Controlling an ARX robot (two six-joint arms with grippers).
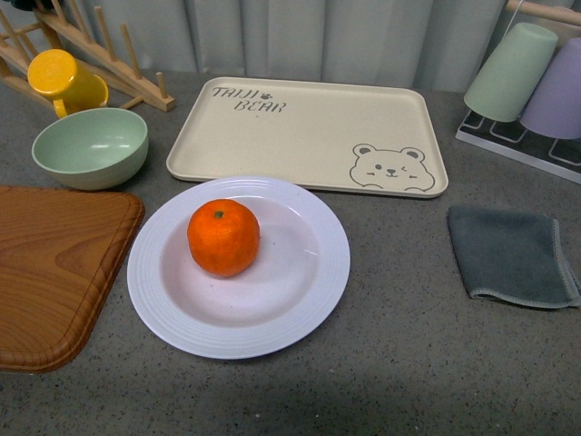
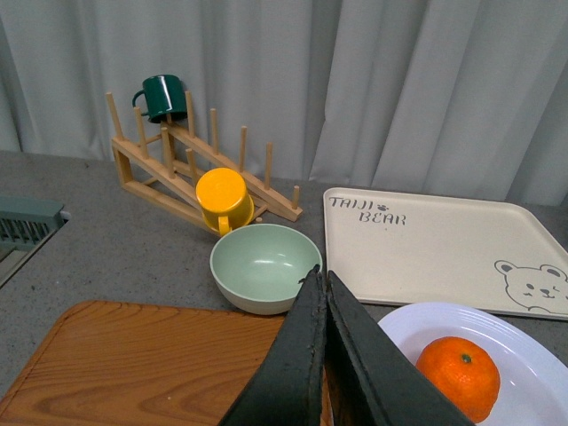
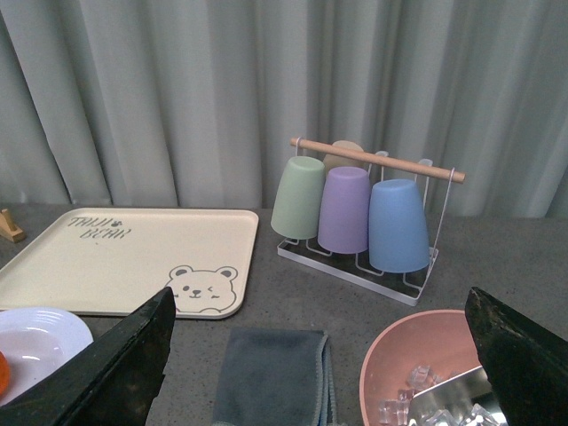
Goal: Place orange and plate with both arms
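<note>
The orange (image 1: 223,237) sits in the well of the pale lavender-white plate (image 1: 309,272) on the grey table, in front of the bear tray. Neither arm shows in the front view. In the left wrist view my left gripper (image 2: 321,277) is shut and empty, raised between the wooden board and the plate (image 2: 532,390), with the orange (image 2: 458,376) off to one side. In the right wrist view my right gripper (image 3: 324,311) is open and empty, above the grey cloth; only the plate's edge (image 3: 44,333) and a sliver of the orange (image 3: 3,371) show.
A beige bear tray (image 1: 300,127) lies behind the plate. A mint-green bowl (image 1: 91,145), yellow cup (image 1: 64,82) and wooden rack (image 1: 100,54) stand at back left. A wooden board (image 1: 54,263) lies left. A grey cloth (image 1: 510,254) and cup rack (image 1: 531,82) are right. A pink bowl (image 3: 417,364) shows.
</note>
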